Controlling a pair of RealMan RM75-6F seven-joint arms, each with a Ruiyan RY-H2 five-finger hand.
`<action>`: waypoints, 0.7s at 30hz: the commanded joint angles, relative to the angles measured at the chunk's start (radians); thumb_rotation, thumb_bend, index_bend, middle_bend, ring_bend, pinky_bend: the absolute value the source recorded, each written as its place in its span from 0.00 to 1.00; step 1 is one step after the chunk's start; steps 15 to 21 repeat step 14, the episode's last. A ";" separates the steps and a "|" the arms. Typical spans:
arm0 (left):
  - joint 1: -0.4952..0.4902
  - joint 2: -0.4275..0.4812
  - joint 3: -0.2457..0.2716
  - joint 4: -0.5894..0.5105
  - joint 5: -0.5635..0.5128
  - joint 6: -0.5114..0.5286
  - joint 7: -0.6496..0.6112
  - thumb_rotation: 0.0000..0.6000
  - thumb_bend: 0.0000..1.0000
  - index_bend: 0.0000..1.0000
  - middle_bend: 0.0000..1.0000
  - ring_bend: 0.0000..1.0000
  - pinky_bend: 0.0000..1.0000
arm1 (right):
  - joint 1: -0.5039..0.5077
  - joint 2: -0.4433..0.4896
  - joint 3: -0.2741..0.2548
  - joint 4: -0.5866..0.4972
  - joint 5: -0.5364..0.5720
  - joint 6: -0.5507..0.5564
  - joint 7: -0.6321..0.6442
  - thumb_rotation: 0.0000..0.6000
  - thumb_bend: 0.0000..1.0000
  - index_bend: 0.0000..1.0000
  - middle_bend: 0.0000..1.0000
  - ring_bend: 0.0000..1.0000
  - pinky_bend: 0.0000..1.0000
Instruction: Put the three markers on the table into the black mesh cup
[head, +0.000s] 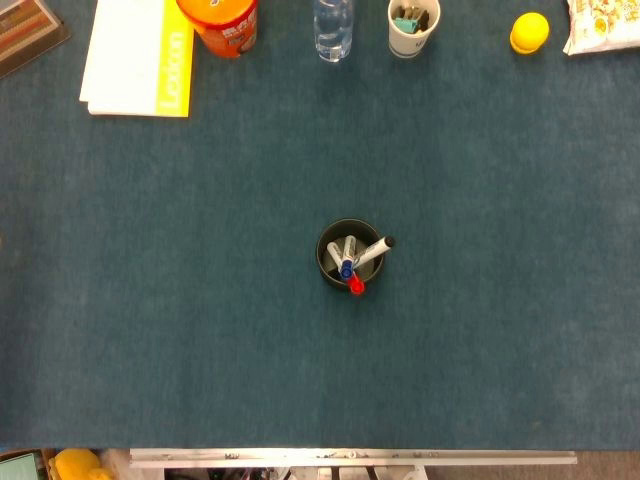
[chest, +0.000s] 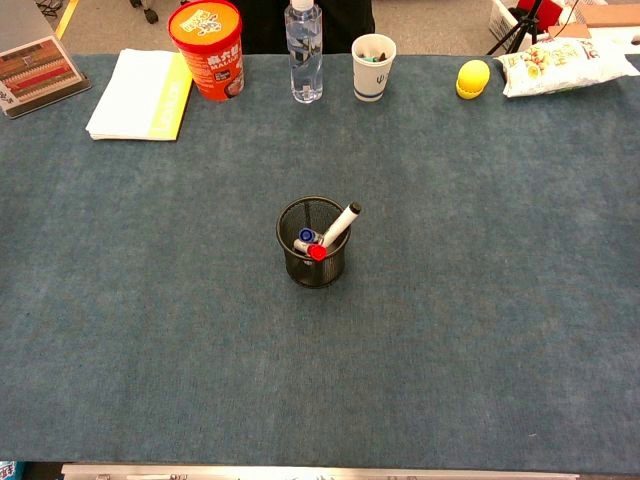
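The black mesh cup (chest: 312, 243) stands upright near the middle of the blue table (chest: 480, 300), and all three markers are inside it. The marker with the black cap (chest: 341, 223) leans to the right, its capped end sticking out well above the rim. The marker with the blue cap (head: 346, 268) and the marker with the red cap (chest: 317, 253) sit lower, their caps close together at the near side of the cup; from the head view the red cap shows just over the rim.

Neither hand appears in either view, so how their fingers lie cannot be told.

Along the far edge of the table, well apart from the cup, stand an orange tub (chest: 206, 46), a clear water bottle (chest: 305, 52) and a white paper cup (chest: 373, 67) with small items in it. To the left of the tub lies a white and yellow booklet (chest: 140, 94), and beyond it a striped card (chest: 38, 74) at the corner. To the right sit a yellow ball (chest: 473, 79) and a snack bag (chest: 563, 68)
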 joint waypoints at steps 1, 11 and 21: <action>0.004 -0.004 0.005 -0.002 -0.007 -0.005 -0.003 1.00 0.23 0.26 0.01 0.00 0.08 | -0.023 0.009 0.000 0.007 0.024 -0.007 0.023 1.00 0.37 0.31 0.17 0.00 0.00; 0.011 -0.003 0.008 -0.005 -0.027 -0.020 -0.009 1.00 0.23 0.26 0.01 0.00 0.08 | -0.032 0.021 0.026 0.007 0.051 -0.069 0.072 1.00 0.37 0.31 0.17 0.00 0.00; 0.012 -0.001 0.008 -0.003 -0.031 -0.025 -0.015 1.00 0.23 0.26 0.01 0.00 0.08 | -0.030 0.018 0.033 0.007 0.049 -0.082 0.075 1.00 0.37 0.31 0.17 0.00 0.00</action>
